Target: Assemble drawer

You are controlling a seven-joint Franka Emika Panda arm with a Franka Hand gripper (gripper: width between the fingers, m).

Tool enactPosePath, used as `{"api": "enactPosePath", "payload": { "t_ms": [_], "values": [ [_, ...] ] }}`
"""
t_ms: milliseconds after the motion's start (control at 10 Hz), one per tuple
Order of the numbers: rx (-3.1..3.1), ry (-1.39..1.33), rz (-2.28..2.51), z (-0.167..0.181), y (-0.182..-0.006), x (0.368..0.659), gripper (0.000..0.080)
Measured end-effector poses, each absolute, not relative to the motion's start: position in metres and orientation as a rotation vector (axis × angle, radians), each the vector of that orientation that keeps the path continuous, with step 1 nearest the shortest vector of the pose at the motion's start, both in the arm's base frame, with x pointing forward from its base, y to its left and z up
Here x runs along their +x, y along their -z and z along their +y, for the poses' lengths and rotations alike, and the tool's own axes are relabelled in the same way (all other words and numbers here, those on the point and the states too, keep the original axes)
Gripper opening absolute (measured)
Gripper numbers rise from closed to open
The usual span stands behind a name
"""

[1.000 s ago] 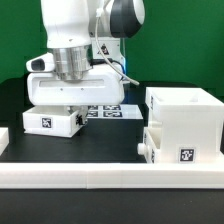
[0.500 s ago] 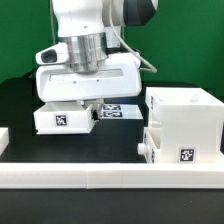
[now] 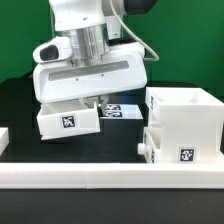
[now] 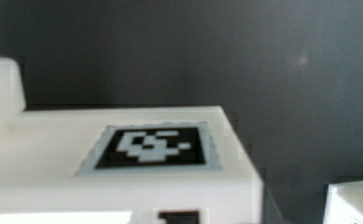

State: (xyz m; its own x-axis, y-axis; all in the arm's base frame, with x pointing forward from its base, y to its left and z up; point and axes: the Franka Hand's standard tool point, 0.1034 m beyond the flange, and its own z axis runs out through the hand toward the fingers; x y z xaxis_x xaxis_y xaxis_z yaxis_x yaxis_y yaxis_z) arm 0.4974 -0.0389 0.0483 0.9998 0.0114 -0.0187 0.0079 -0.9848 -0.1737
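A small white drawer box (image 3: 68, 122) with a black marker tag on its front hangs slightly tilted just above the black table. My gripper (image 3: 82, 106) is shut on its top edge; the fingertips are mostly hidden behind the box. In the wrist view the box top with its tag (image 4: 151, 147) fills the lower half, and a dark bit of the gripper (image 4: 178, 216) shows at the edge. The white drawer housing (image 3: 185, 112) stands at the exterior view's right, with a tagged drawer (image 3: 186, 152) in its lower part and a knob (image 3: 143, 148) on its side.
The marker board (image 3: 122, 110) lies on the table behind the held box. A long white rail (image 3: 100, 180) runs along the table's front edge. A small white part (image 3: 3, 139) shows at the exterior view's left edge.
My gripper has moved toward the exterior view's right with the small drawer box in it, and the box now hangs closer to the drawer housing and slightly tilted.
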Motion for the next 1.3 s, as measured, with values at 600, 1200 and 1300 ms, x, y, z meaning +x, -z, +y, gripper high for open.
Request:
{"api": "enactPosePath", "payload": {
  "t_ms": [600,1200,1300],
  "values": [
    [-2.796,0.04,-1.087,-0.049,-0.056,0.512,0.0044],
    [-2.448,0.061,-1.824,-0.052,-0.052,0.513,0.0044],
    [-2.353,0.05,-1.97,-0.052,-0.052,0.514,0.0044]
  ]
}}
